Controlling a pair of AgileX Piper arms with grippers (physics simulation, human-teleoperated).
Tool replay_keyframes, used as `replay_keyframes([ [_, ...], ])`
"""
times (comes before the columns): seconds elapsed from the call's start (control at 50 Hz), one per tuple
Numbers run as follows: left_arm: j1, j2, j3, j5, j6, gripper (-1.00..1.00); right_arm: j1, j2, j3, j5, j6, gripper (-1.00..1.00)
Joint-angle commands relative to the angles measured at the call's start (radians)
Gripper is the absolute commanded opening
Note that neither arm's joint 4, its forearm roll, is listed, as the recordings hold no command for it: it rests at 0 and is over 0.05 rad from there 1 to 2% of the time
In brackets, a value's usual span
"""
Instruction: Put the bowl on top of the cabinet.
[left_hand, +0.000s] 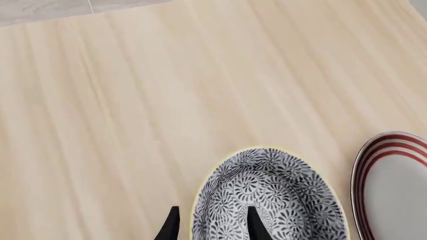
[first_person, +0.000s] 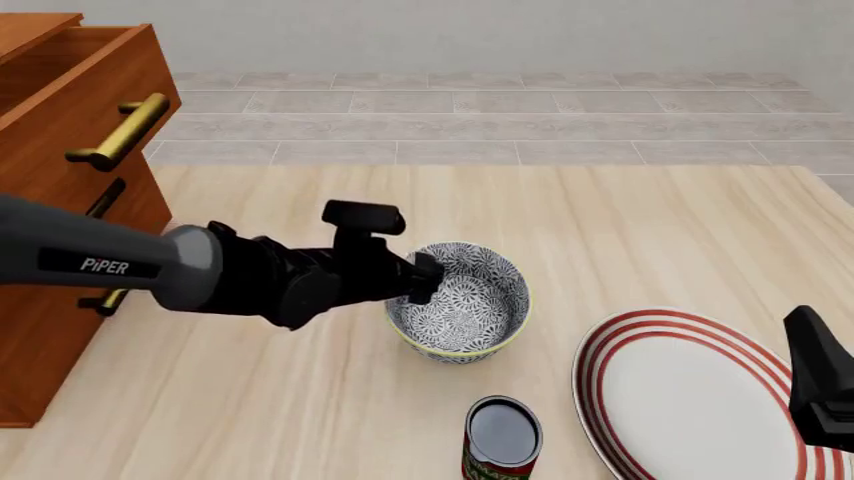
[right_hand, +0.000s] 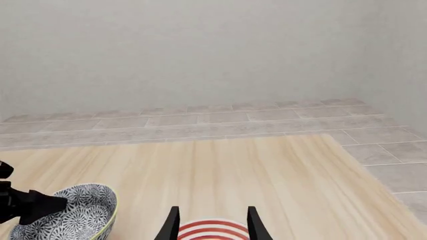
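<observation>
only legible text: "piper" in white letters on the grey link of the left arm (first_person: 114, 265), front view, over the table's left side. the can (first_person: 502, 440) at the table's near edge has a red and green label, but its print is too small to read. no text in either wrist view.

The cabinet (first_person: 74, 150) is cut off by the front view's left and top edges, so its top surface barely shows. Right of the bowl (first_person: 461, 300), the plate (first_person: 681, 400) and a can (first_person: 502, 440) run past the bottom edge. The left gripper (first_person: 424, 278) covers the bowl's far-left rim.
</observation>
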Motion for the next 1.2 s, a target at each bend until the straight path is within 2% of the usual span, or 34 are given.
replay_keyframes([
  [0.02, 0.006, 0.024, -0.007, -0.01, -0.003, 1.0, 0.0, 0.001, 0.0, 0.0, 0.001, 1.0],
  [0.58, 0.023, 0.03, 0.006, -0.034, 0.005, 1.0, -0.001, 0.005, 0.0, -0.002, -0.004, 1.0],
  [0.6, 0.023, 0.026, 0.006, -0.032, 0.009, -1.0, -0.001, 0.008, -0.001, -0.004, -0.004, 1.0],
  [0.66, 0.032, 0.008, 0.013, -0.028, 0.031, -1.0, -0.001, 0.011, -0.001, -0.008, -0.006, 1.0],
  [0.9, 0.043, -0.011, 0.021, -0.006, 0.012, -1.0, 0.001, 0.001, 0.0, 0.001, -0.007, 1.0],
  [1.2, 0.079, -0.119, 0.025, 0.056, 0.031, -1.0, 0.002, -0.003, 0.0, 0.003, -0.007, 1.0],
])
